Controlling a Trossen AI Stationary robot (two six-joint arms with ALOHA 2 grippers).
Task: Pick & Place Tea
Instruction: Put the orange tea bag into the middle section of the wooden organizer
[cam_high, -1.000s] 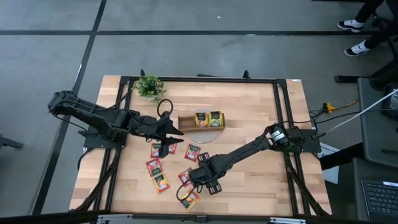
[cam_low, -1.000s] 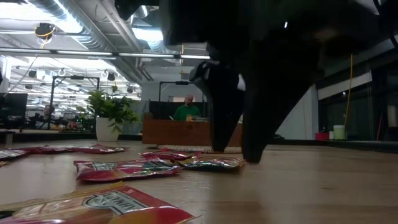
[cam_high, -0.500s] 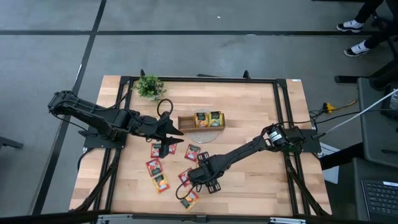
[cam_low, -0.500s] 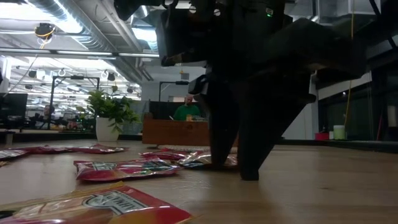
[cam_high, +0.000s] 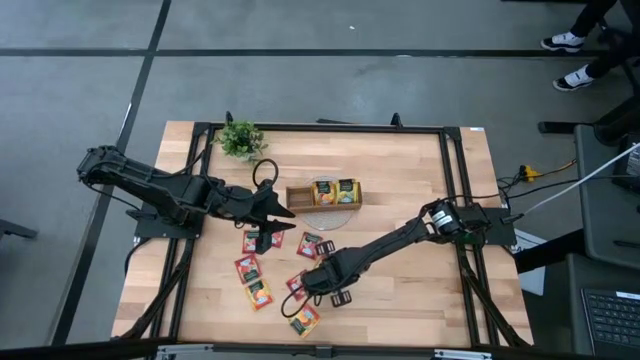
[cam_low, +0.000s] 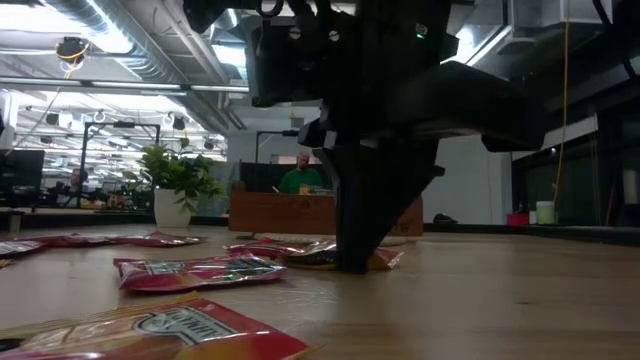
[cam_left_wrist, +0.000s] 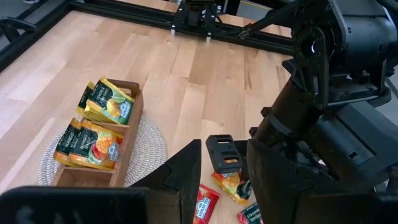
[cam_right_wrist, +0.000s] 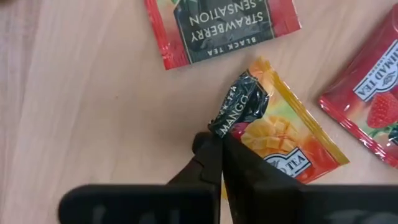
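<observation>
Several red and orange tea sachets lie flat on the wooden table, near its front middle. My right gripper points almost straight down and is shut on an orange mango sachet, between a red strawberry sachet and another red one. In the low view its fingers stand on that sachet. My left gripper hangs open above the table beside the wooden tray, holding nothing. The tray holds yellow-green and orange sachets. My right gripper pinches the mango sachet by the dark-label corner between its two fingers, coming from above and pointing down. The foil is crumpled and pushed up beside the fingertips. The rest of the sachet lies on the table.
The tray stands on a round woven mat at the table's far middle. A potted plant sits at the far left. Loose sachets lie left of my right gripper. A person sits beyond the table; someone's feet show at the far right.
My right gripper has shut: in the low view its fingers stood apart over the orange sachet and now meet on it. The sachet's edge by the fingers has been drawn up off the table. My left arm has kept still.
</observation>
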